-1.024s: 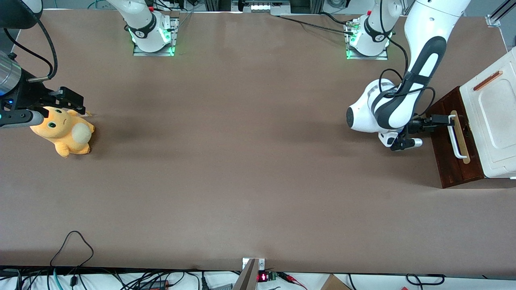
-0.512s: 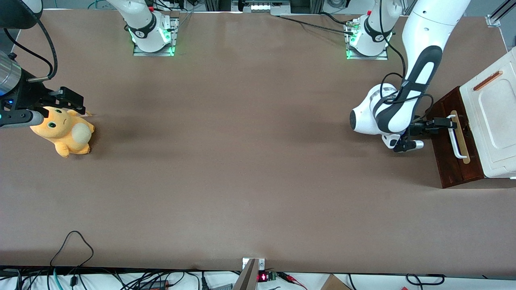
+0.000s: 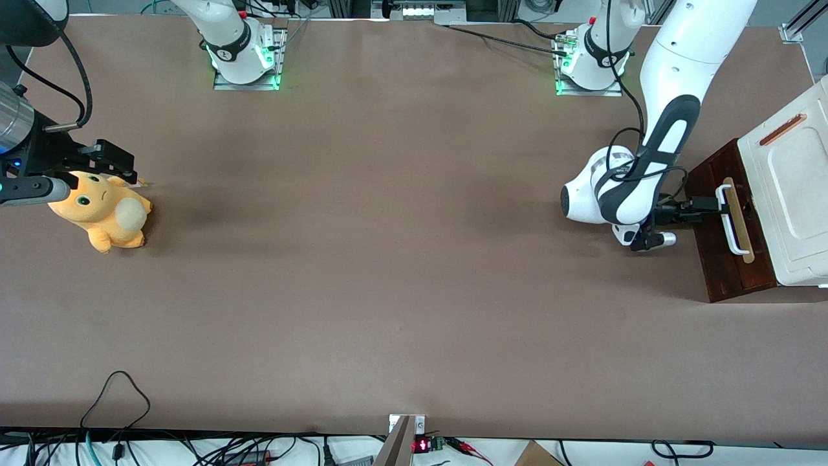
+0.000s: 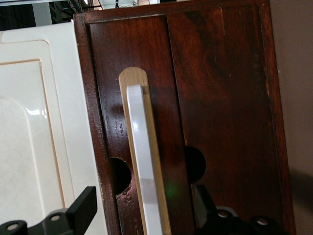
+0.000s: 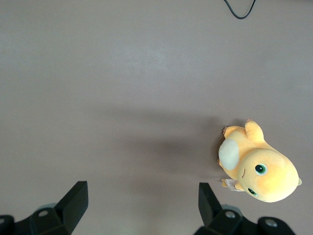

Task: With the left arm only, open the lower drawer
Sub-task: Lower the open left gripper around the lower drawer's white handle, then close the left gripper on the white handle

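Your left arm has swung nearer the front camera since the earlier frame. In the front view, at the frame's right, the gripper is reaching the handle on the lower drawer. In the wrist view, the fingers are standing spread, straddling the handle without pinching it.

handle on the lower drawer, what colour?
White loop handle on a pale wood strip; clearest in the left wrist view, with the left gripper open around it.

Hand fingertips in view inside the frame
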Available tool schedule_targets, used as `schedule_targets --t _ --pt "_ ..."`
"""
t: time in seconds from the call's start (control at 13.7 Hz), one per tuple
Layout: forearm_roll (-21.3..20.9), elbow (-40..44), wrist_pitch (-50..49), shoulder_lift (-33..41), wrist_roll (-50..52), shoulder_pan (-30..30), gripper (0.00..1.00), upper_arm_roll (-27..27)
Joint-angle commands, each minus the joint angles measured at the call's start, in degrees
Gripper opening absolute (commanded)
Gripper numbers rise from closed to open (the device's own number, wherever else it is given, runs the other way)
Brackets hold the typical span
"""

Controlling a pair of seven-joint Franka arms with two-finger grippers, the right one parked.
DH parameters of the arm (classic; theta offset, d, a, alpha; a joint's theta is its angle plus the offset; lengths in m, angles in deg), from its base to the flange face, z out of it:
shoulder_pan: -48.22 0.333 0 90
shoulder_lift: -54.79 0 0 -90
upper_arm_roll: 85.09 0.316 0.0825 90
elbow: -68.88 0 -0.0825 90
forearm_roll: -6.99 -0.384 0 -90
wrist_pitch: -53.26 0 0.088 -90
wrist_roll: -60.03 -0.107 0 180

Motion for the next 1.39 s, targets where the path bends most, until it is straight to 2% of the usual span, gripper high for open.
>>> schedule_targets --t 0.0,0.29,0.66,1.02,1.32 --pt "-1.3 3.4 -0.4 -1.8 0.3 0.1 0.88 0.3" --pt "-1.7 3.4 -0.4 -2.0 0.3 0.8 0.76 0.9" --pt "-2.6 3.4 -0.1 -2.3 0.3 1.6 0.71 1.4" --pt "-2.6 3.4 -0.1 -2.6 0.3 1.8 0.52 1.4" --pt "-2.6 3.4 -0.1 -2.7 0.3 1.9 0.51 2.0"
